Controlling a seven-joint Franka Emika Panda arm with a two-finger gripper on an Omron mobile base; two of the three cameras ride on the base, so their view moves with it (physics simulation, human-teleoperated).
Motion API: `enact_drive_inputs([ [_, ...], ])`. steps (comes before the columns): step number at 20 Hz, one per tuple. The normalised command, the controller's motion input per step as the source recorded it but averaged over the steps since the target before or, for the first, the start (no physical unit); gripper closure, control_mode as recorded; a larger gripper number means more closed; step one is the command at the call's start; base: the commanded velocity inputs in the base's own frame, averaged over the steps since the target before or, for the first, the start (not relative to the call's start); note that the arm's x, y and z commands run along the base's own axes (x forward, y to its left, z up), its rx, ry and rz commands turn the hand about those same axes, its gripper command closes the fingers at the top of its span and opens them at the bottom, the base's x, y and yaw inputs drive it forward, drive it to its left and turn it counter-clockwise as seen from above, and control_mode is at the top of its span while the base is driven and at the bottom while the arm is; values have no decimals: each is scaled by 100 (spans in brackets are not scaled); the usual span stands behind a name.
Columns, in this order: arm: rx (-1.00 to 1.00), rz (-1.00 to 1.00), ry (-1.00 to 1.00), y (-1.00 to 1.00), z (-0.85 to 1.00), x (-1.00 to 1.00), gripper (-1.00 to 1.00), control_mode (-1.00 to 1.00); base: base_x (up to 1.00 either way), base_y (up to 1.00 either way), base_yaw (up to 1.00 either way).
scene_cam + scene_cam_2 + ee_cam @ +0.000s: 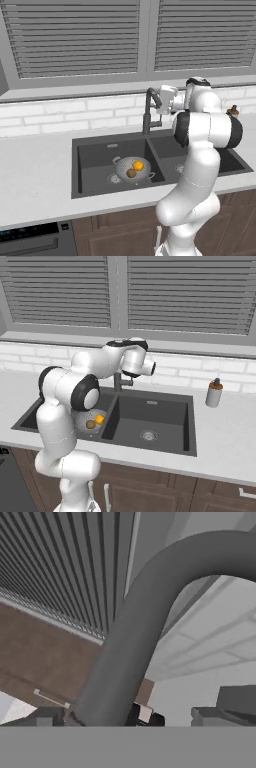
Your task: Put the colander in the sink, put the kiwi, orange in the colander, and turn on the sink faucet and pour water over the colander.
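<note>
The silvery colander (125, 167) stands in the left basin of the dark sink (95, 150). Inside it lie the orange (138, 165) and the brown kiwi (131, 173); both also show past my arm, orange (99, 419) and kiwi (90, 425). The dark sink faucet (147, 114) rises behind the divider between the basins. My gripper (159, 100) is up at the bend of its spout. In the hand view the gripper (135, 716) is open, and the thick grey faucet spout (135, 632) runs up between the two fingertips, closer to the left one.
A pale soap bottle (214, 393) stands on the counter right of the sink. The right basin (165, 416) holds only its drain (148, 434). A white tiled backsplash and a shuttered window run behind the faucet. Drawers and cabinet fronts sit below the counter edge.
</note>
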Motion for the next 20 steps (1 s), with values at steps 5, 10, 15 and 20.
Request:
enact_drive_inputs([
  [5,-9,0,-6,58,0,6,-100,-100,0,0,0],
  [10,-7,0,-8,54,0,11,-100,-100,0,0,0],
  [15,-2,-5,-14,40,0,4,-100,-100,0,0,0],
  [20,-1,-14,-16,39,0,5,-100,-100,0,0,0],
])
